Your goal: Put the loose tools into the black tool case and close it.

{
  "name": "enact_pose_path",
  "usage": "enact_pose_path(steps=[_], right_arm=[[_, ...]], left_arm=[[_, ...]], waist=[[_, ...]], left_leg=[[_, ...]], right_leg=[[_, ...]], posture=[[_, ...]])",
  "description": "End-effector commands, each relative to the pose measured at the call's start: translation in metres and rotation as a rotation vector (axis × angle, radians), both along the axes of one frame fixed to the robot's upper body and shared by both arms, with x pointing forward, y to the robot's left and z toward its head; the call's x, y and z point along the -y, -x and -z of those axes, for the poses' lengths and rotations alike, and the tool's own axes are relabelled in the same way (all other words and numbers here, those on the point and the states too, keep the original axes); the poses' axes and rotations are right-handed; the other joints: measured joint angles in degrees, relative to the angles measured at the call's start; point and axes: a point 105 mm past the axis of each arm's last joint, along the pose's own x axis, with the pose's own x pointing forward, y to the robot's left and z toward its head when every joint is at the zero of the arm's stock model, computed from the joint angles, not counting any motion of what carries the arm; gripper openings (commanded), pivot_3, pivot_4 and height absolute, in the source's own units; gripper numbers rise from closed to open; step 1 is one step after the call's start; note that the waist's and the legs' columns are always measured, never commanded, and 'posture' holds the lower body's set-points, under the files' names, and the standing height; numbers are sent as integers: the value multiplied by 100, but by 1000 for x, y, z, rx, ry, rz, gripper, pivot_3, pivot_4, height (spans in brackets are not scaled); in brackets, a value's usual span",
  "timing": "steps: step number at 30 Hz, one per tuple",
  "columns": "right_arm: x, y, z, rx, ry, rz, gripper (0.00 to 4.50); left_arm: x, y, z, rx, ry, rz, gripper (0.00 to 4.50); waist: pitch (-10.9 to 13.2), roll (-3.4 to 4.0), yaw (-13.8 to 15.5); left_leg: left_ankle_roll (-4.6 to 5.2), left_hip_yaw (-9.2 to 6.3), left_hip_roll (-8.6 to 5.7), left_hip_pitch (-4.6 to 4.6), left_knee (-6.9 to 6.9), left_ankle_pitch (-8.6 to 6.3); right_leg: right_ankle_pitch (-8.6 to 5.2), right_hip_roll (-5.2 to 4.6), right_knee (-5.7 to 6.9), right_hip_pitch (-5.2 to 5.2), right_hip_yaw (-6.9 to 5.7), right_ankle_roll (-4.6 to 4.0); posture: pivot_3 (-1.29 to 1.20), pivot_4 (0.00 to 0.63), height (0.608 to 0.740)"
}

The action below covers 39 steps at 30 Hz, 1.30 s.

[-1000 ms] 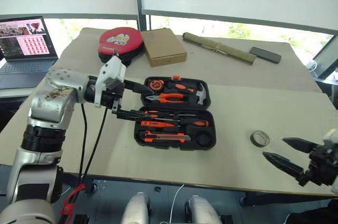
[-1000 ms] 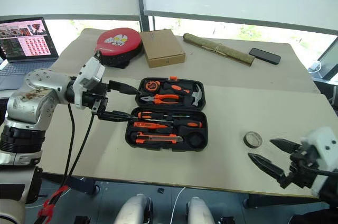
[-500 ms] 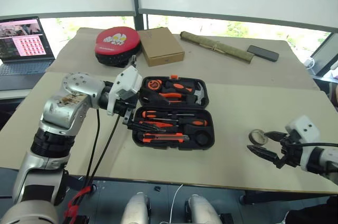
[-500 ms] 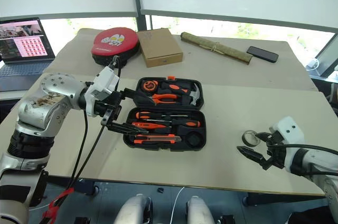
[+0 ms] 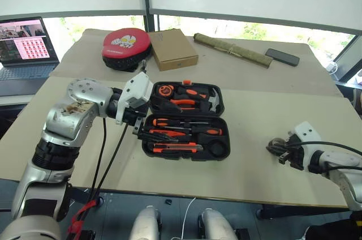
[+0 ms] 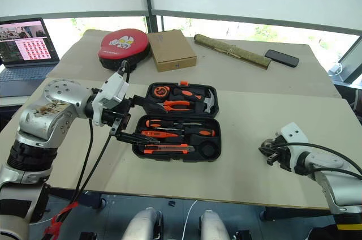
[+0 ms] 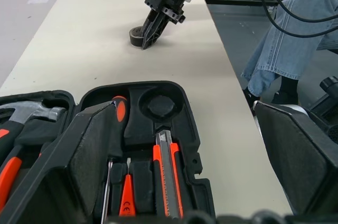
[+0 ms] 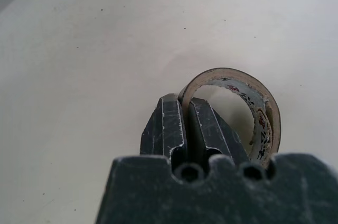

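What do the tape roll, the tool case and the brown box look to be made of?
Tape roll: seemingly a cardboard core, tan at the rim, under dark glossy tape.
Tool case: probably moulded black plastic, matte, with shaped slots.
Brown box: most likely plain cardboard, dull and flat-sided.

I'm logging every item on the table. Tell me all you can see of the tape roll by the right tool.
The tape roll is a small, thin ring with a pale cardboard core and a printed inner face. It lies on the beige table, to the right of the open case, apart from it. The right tool is shut on its wall, one finger inside the ring and one outside. The roll looks slightly tilted in that grip. The round recess in the case stands unfilled.
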Motion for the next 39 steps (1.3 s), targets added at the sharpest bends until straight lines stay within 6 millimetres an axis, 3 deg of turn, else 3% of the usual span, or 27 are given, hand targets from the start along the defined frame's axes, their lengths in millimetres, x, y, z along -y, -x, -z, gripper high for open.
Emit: enact_pose_path(steps=[1,2,6,8,11,16,23,24,25,29,35,39], right_arm=[[-32,-1,-35,100,-50,-150,61],[-54,3,-50,130,-83,-249,61],[-110,21,-81,173,-141,-513,61],[-133,30,-87,177,-136,-631,61],[-160,31,-81,168,-78,-758,61],[-160,27,-56,111,40,-794,61],[-157,10,-36,103,105,-736,61],[-157,11,-35,94,107,-744,800],[-158,13,-34,87,103,-754,968],[-160,19,-38,71,82,-778,2321],[-167,27,-65,111,9,-790,4339],[-152,19,-82,150,-5,-707,4475]], left_arm=[[-3,3,-3,43,-34,22,4500],[-4,5,-1,40,-48,28,4500],[-7,9,5,33,-82,45,4500],[-9,11,9,33,-101,53,4500],[-9,14,15,37,-121,63,4500],[-9,15,17,42,-126,56,4500],[-13,17,20,42,-128,32,4500],[-13,17,20,42,-127,31,4500],[-13,17,20,43,-126,31,4500],[-14,15,20,45,-126,24,4500],[-17,10,21,52,-126,11,4500],[-22,-2,23,59,-118,-69,4500]], waist=[[1,1,1],[6,9,-10],[14,21,-84],[20,10,-66],[26,0,-60],[32,-10,42],[33,-11,44],[33,-11,46],[33,-10,49],[33,-11,55],[33,-11,61],[33,-12,64]], left_leg=[[0,0,0,0,0,0],[0,0,0,0,0,0],[0,0,6,3,-6,0],[0,-3,7,4,-9,0],[0,-2,5,1,-13,0],[-1,6,3,-8,-12,0],[0,8,6,-14,-15,0],[0,8,7,-14,-15,0],[0,8,6,-15,-15,0],[0,8,6,-15,-16,0],[0,7,6,-15,-23,0],[0,8,5,-15,-22,0]], right_leg=[[0,0,0,0,0,0],[0,0,1,-1,0,0],[0,9,8,-8,10,0],[-1,10,6,-7,5,0],[-1,4,1,-7,1,-2],[0,-2,-12,-12,-1,-3],[4,1,-20,-17,-1,-4],[4,3,-20,-17,-2,-4],[4,2,-20,-18,-1,-4],[4,2,-20,-18,-2,-4],[4,2,-23,-18,-3,-4],[4,1,-23,-17,-3,-4]], posture=[[0,150,740],[0,150,740],[0,150,740],[0,150,740],[0,150,740],[0,150,740],[0,150,740],[0,150,740],[0,150,740],[0,150,740],[0,150,740],[0,150,740]])
